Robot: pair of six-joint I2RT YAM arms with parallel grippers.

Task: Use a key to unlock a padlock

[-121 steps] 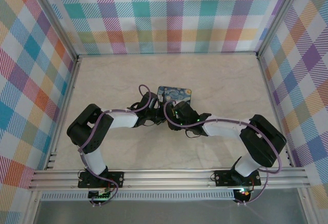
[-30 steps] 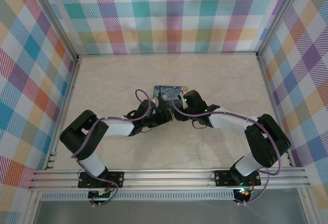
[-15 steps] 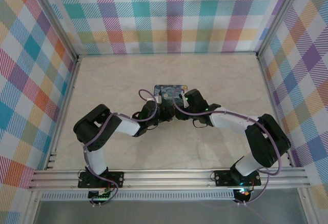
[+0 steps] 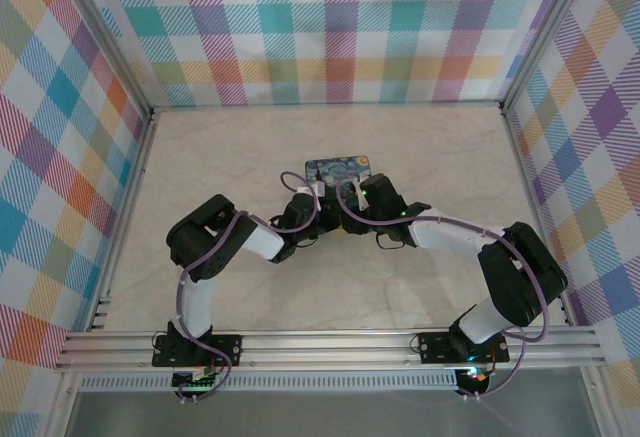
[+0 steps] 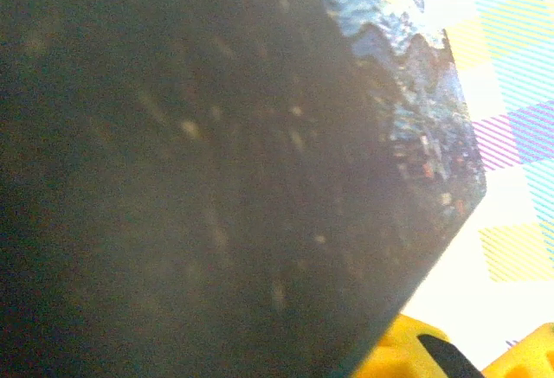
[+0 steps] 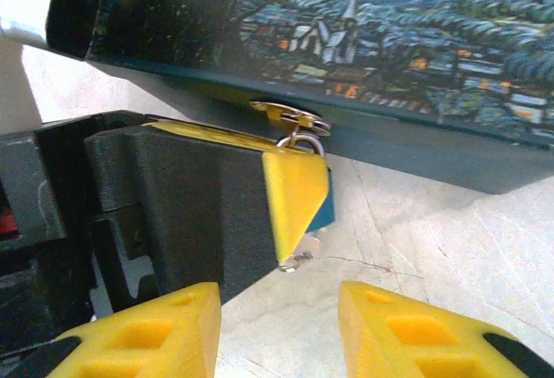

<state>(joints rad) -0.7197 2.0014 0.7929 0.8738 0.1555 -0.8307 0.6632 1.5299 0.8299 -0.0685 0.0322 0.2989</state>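
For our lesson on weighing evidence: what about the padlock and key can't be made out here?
Right wrist: keyhole covered by the key head; whether the left gripper pinches the key is unclear.
Left wrist: padlock can't be made out; side of the box a dark blur, too close.
Top external: key too small, crowded by the right gripper.

**Colours and patterns**

Box (image 4: 337, 169): dark blue swirling night-sky print, yellow stars, orange-lit village.
Key (image 6: 284, 112) under the padlock: silvery.
Left gripper (image 6: 296, 201) beside the padlock: black with a yellow pad.
Right gripper (image 6: 277, 326) fingers (image 6: 156, 330): yellow.
Table (image 4: 440, 147) around the padlock: cream marbling.
Walls (image 4: 330, 27) behind the padlock: pastel plaid.
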